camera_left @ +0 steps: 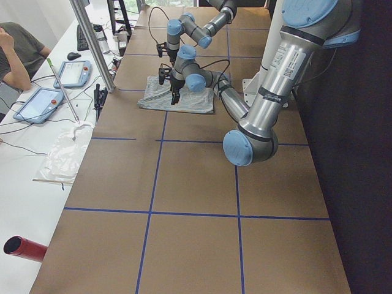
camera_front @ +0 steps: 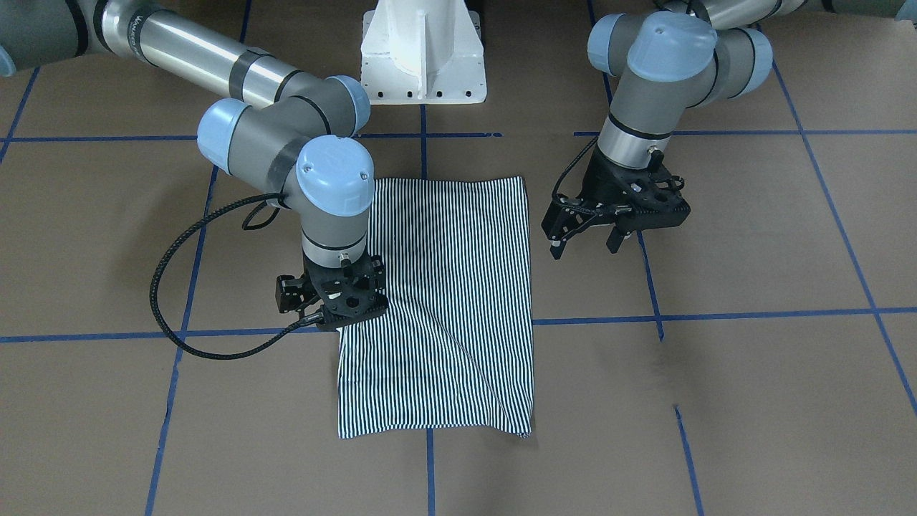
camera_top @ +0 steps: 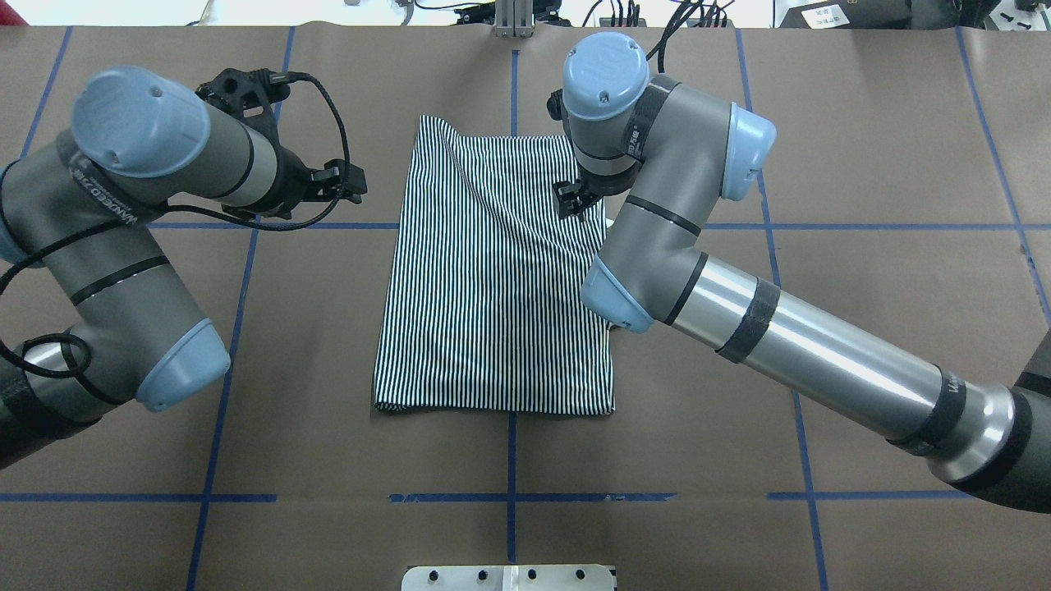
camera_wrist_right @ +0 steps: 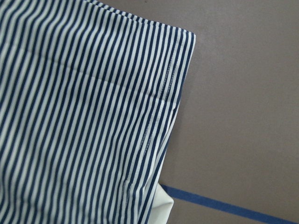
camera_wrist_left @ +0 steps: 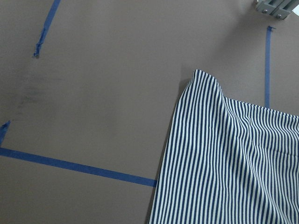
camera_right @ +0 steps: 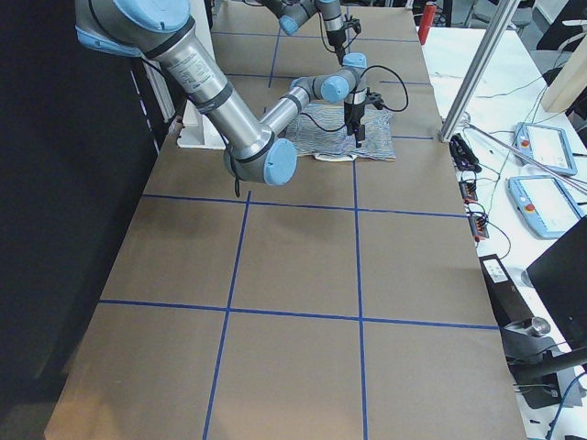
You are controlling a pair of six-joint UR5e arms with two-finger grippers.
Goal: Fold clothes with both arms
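Mostly done: the shirt (camera_front: 444,301) lies folded into a rectangle at frame centre.
The left claw (camera_front: 584,247) stands apart beside it; the right claw (camera_front: 333,304) hovers open over the shirt's edge; one fold likely remains.

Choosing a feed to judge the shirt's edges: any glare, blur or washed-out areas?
Wrist views: sharp, stripes on the shirt crisp. Overhead: blown-out strip along the top edge, glare on the right arm. Front-facing: faint dark smudge on the table beside the shirt. Side views: shirt too small for detail.
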